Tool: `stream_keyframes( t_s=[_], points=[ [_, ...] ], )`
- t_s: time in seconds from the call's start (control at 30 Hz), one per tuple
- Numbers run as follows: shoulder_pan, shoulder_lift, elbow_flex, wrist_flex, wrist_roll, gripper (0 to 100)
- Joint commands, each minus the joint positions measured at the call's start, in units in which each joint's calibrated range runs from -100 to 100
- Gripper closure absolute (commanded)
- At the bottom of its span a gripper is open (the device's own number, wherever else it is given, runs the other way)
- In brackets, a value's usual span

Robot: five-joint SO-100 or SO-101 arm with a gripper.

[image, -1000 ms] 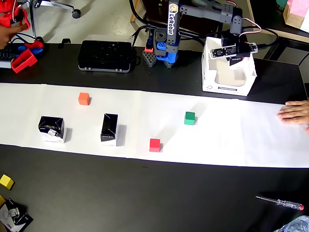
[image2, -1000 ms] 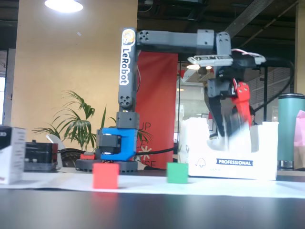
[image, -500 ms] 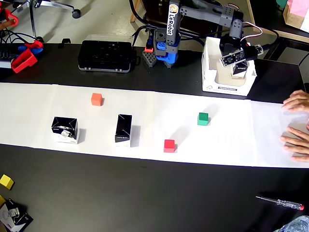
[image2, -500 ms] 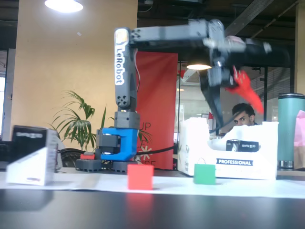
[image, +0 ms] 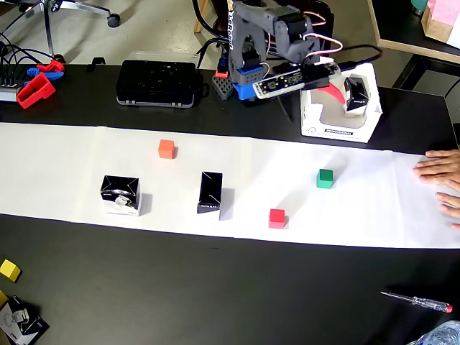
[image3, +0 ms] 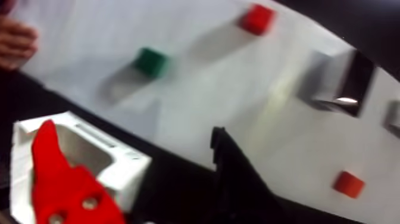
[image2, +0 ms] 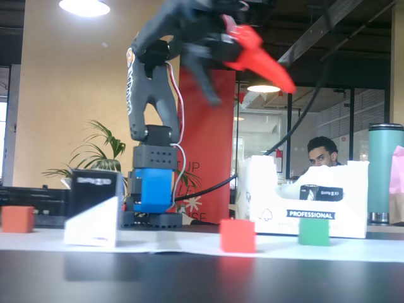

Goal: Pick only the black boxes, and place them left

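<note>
Black boxes: four seen in the overhead view. One [image: 120,194] sits on the white paper strip [image: 65,165] at about 9 o'clock from picture centre, glossy top, white side face. A second [image: 210,192] stands just left of centre, upright and narrow. The third [image: 354,93] is inside the white open carton [image: 320,126] at roughly 1 o'clock, well apart from the others.

Near edge of the black table [image: 215,287]: a screwdriver [image: 417,300] at 4 o'clock, a yellow cube [image: 9,270] at 8 o'clock.

On the paper, working away from the near edge: red cube [image: 277,218] at about 5 o'clock, close to centre; green cube [image: 325,178] at 3 o'clock; orange cube [image: 167,149] at 10 o'clock. A person's hand [image: 442,180] lies flat on the paper's right end.

Beyond the paper: a flat black device case [image: 157,83] at 11 o'clock, the arm's base at 12 o'clock.

Gripper [image: 332,85] hangs above the left part of the white carton, raised clear of the table in the fixed view [image2: 252,72]. Jaws stand spread wide, red finger [image3: 59,179] and black finger [image3: 229,161] well apart in the wrist view, nothing between them. Both views of it are motion-blurred.
</note>
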Motion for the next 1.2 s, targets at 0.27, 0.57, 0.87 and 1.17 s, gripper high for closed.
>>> stream_keyframes(
  t_s=[0.27,0.57,0.87,1.17],
  points=[
    [30.8,1.3,-1.6,-5.6,11.8,50],
    [32.5,15.8,-1.6,-28.5,11.4,50],
    [27.3,26.8,-1.7,-36.8,6.1,51],
    [18.1,40.7,-11.0,-36.9,2.7,54]
  ],
)
